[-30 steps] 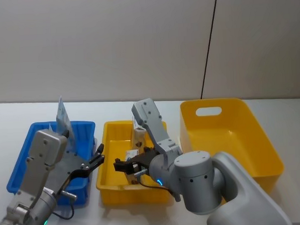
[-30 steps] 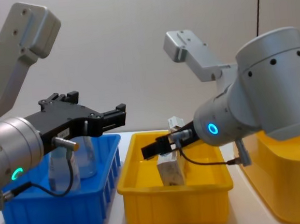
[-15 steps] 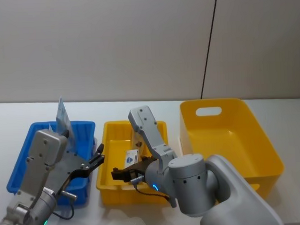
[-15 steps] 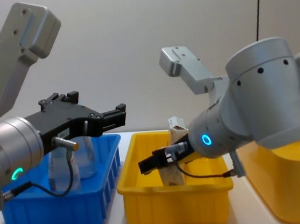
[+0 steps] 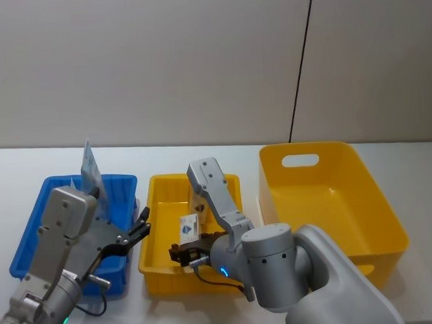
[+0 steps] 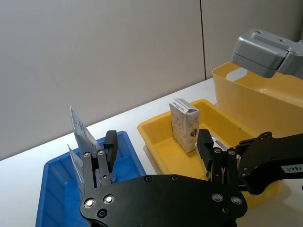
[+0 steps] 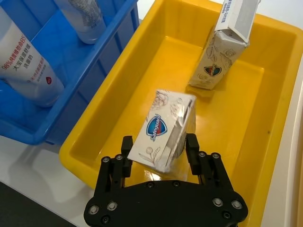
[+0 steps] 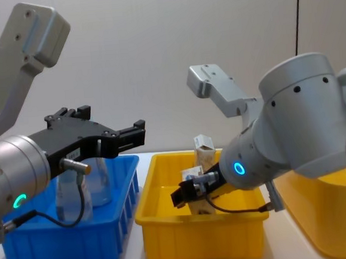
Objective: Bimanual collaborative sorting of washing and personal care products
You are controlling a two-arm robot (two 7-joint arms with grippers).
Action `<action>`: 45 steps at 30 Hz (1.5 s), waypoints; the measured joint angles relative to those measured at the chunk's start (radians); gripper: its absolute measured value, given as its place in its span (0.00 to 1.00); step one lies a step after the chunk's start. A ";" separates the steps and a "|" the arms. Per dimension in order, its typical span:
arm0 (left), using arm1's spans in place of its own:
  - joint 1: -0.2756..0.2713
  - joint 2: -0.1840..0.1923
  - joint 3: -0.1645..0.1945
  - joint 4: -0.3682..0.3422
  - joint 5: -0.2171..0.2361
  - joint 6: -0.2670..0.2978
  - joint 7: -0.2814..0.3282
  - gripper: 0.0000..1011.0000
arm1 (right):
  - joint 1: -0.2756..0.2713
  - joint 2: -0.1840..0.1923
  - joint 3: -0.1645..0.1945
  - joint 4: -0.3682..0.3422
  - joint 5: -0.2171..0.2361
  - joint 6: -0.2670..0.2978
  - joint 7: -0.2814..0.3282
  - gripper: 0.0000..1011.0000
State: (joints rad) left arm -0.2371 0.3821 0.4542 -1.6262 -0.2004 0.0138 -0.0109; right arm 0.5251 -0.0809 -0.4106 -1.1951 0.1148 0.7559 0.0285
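A: Carton w/ blue logo (image 7: pixel 163 130), where's it at?
B: Over the small yellow bin (image 7: pixel 85 137), tilted. Right wrist cam has the right gripper (image 7: pixel 159 143) clamped on both sides; chest cam's bin wall hides its bottom. Second carton (image 7: pixel 215 61) stands upright behind.
A: Left gripper (image 6: pixel 157 142)?
B: Spread wide, holding nothing, by the blue bin's (image 6: pixel 52 184) edge.

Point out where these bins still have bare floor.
The large yellow bin looks bare. The small yellow bin has free floor between the upright carton and the carton held by the right gripper. Crowded: tubes in the blue bin, open left gripper overhead.
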 joint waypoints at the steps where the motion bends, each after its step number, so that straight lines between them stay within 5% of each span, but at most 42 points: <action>1: 0.000 0.000 0.000 0.000 0.000 0.000 0.000 0.99 | 0.000 0.000 0.000 0.000 0.000 0.000 0.000 0.67; 15: 0.000 0.000 0.000 0.000 0.000 0.000 0.000 0.99 | -0.002 0.001 0.009 0.013 -0.011 -0.017 0.006 0.30; 33: 0.000 0.000 0.000 0.000 0.000 0.000 0.000 0.99 | -0.051 0.036 -0.014 -0.099 -0.080 -0.091 -0.035 0.25; 45: 0.000 0.000 0.000 0.000 0.000 0.000 0.000 0.99 | -0.126 0.089 -0.006 -0.309 -0.130 -0.122 -0.078 0.24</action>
State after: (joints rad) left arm -0.2371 0.3822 0.4542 -1.6262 -0.2004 0.0139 -0.0109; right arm 0.3989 0.0079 -0.4169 -1.5041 -0.0153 0.6341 -0.0497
